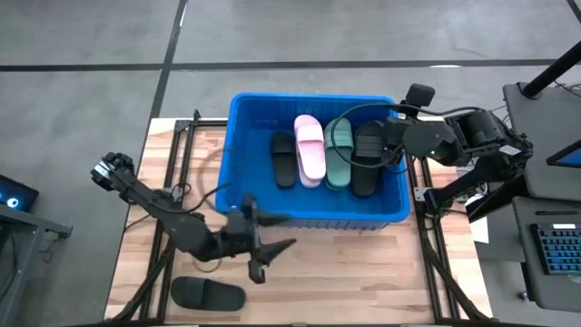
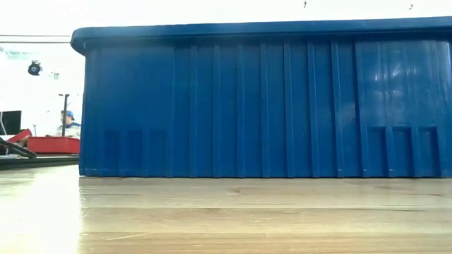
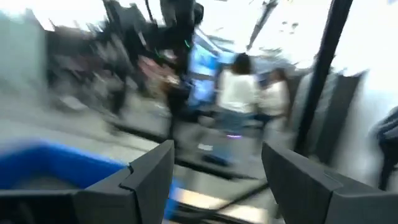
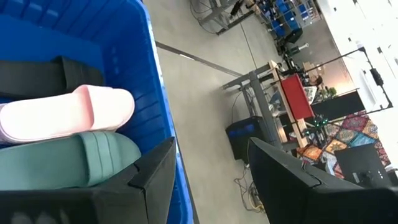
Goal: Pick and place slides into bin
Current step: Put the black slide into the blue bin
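The blue bin (image 1: 313, 218) stands on the wooden table and fills the low view (image 2: 261, 106). Inside it lie a black slide (image 1: 284, 159), a pink one (image 1: 310, 150), a green one (image 1: 339, 156) and another black one (image 1: 368, 159). The right wrist view shows the pink (image 4: 62, 112) and green (image 4: 68, 158) slides. One black slide (image 1: 209, 292) lies sole down on the table near the front left. My left gripper (image 1: 272, 257) (image 3: 217, 152) hovers open just before the bin's near wall, holding nothing. My right gripper (image 1: 390, 141) (image 4: 211, 146) hangs open over the bin's right end.
A dark cable (image 1: 195, 177) loops on the table left of the bin. Bare wood (image 1: 363, 282) lies between the bin and the near edge. Beyond the table, people (image 3: 239, 93) stand in the room. A keyboard (image 1: 554, 250) sits on a stand at the right.
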Controlling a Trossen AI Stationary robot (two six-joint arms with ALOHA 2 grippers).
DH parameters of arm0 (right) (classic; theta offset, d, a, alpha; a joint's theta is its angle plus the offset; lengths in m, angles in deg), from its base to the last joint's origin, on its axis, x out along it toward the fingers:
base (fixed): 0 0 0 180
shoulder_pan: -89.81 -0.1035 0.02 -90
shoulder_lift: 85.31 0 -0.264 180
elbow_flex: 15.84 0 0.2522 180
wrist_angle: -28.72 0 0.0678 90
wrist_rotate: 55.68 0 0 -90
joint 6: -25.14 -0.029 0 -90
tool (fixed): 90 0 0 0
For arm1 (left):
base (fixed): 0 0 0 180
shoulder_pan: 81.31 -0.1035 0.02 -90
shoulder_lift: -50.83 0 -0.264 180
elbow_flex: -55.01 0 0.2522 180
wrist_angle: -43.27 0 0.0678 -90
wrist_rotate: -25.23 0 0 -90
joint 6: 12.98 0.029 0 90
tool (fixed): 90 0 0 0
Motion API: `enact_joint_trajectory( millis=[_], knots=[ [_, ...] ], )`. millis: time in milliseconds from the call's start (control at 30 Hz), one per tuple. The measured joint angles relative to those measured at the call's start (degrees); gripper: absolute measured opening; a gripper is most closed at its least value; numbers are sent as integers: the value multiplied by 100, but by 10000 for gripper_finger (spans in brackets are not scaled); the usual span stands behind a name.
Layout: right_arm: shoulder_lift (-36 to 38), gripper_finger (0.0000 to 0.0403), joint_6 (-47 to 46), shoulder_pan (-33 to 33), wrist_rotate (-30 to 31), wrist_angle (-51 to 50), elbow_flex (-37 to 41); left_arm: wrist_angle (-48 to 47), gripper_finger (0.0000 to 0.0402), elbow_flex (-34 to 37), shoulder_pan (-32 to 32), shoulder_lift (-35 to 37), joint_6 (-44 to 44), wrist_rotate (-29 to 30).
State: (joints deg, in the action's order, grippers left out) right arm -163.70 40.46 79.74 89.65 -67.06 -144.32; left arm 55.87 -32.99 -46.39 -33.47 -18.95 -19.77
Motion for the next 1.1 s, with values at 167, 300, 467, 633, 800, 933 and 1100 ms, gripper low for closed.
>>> enact_joint_trajectory(
  millis=[167, 300, 467, 633, 800, 933, 1100],
  knots=[
    [0, 192, -126, 0, -1, -13, 0, 0, 228, -118, 324, 194, 2102, 2005],
    [0, 192, -180, 0, 0, -27, 0, -269, 228, -77, 658, 281, 2645, 3647],
    [2, 192, -182, 0, 0, -16, 0, -406, 228, -29, 1343, 364, 2896, 4507],
    [2, 192, -334, 0, 3, 3, 6, -276, 215, -31, 1720, 469, 2191, 4519],
    [2, 192, -521, 0, 3, 1, 9, -281, 200, 110, 2265, 460, 791, 4506],
    [-6, 192, -521, -1, 7, 11, 9, -288, 198, 290, 2894, 460, -1030, 4502],
    [-9, 192, -494, -1, 20, 34, 13, -285, 198, 325, 3157, 469, -3342, 3914]
  ],
)
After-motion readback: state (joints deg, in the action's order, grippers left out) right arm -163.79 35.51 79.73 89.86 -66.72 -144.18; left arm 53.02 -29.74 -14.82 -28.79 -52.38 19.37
